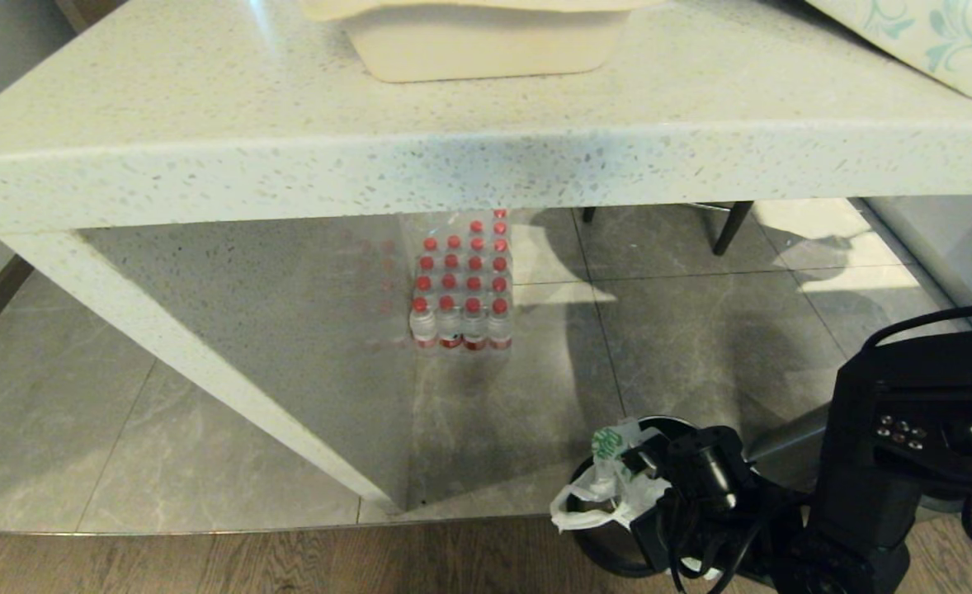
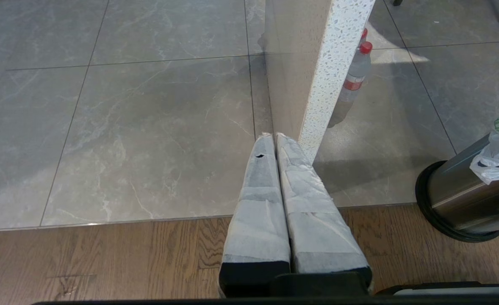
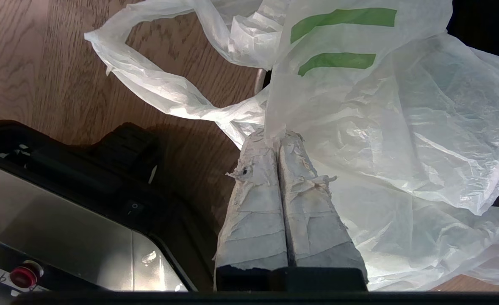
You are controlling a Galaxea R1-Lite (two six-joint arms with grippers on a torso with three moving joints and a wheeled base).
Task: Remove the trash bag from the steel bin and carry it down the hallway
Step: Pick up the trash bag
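Observation:
The steel bin (image 1: 597,551) stands on the wood floor at the lower right of the head view, mostly covered by my right arm. In the left wrist view the steel bin (image 2: 457,195) shows its shiny side and black base ring. The trash bag (image 1: 597,487), thin white plastic with green print, spills over its rim. My right gripper (image 3: 277,137) is shut on an edge of the trash bag (image 3: 359,106), and a loose handle loop hangs over the floor beside it. My left gripper (image 2: 273,136) is shut and empty, parked above the floor left of the bin. The hallway is out of view.
A white speckled stone table (image 1: 486,157) spans the view, its slanted leg (image 1: 205,355) coming down near the bin. A wrapped pack of red-capped bottles (image 1: 461,285) sits under it on grey tiles. A dark chair leg (image 1: 729,227) stands behind. My own base (image 3: 63,228) is close beside the bin.

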